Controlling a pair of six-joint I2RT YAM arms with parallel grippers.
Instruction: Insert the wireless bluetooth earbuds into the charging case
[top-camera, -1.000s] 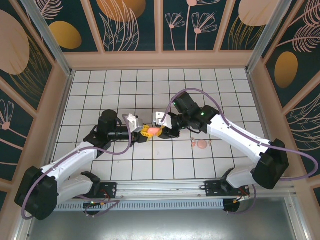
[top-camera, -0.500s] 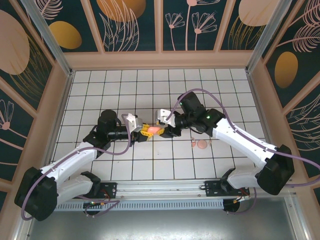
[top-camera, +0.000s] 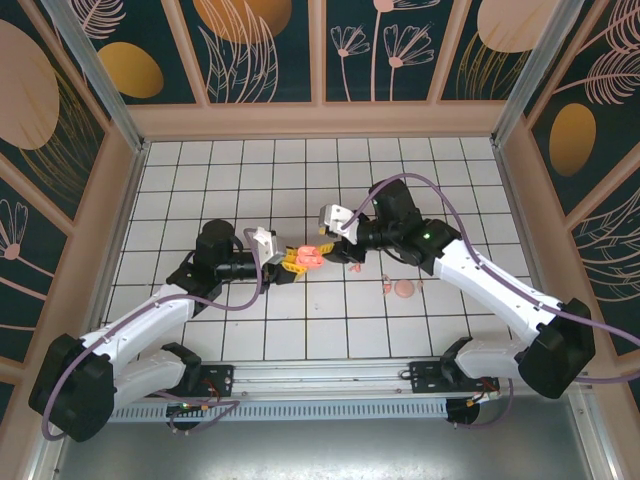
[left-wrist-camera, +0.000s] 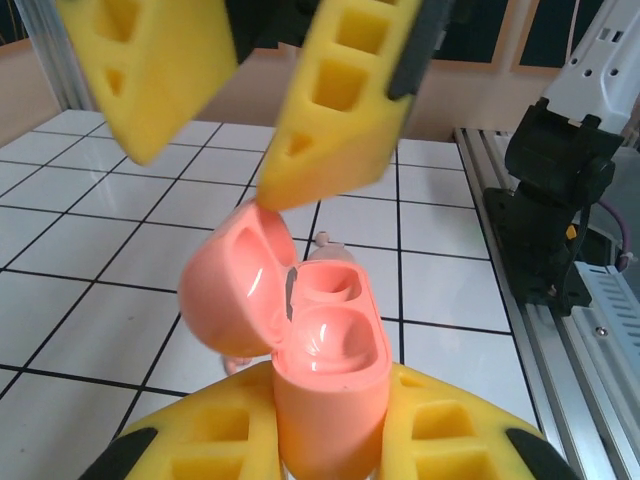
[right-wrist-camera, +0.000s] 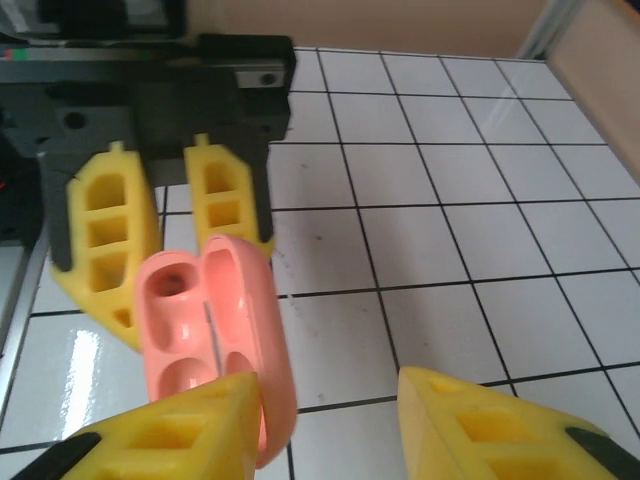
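The coral charging case stands upright with my left gripper shut on its lower body. Its lid hangs open to the left, and both wells are empty. From above, the case sits at the left gripper, well above the tiles at mid-table. My right gripper is open beside the lid, with nothing between its fingers. It faces the case from the right. One tiny pink earbud lies on the tiles to the right, and another small pink piece lies just right of the case.
A pale pink round pod rests on the tiles beside the earbud, under the right arm. Wooden walls enclose the white tiled floor. A metal rail with the arm bases runs along the near edge.
The right gripper has opened and drawn back up, off the case. The case's lid now stands open. The left gripper has kept its place and grip.
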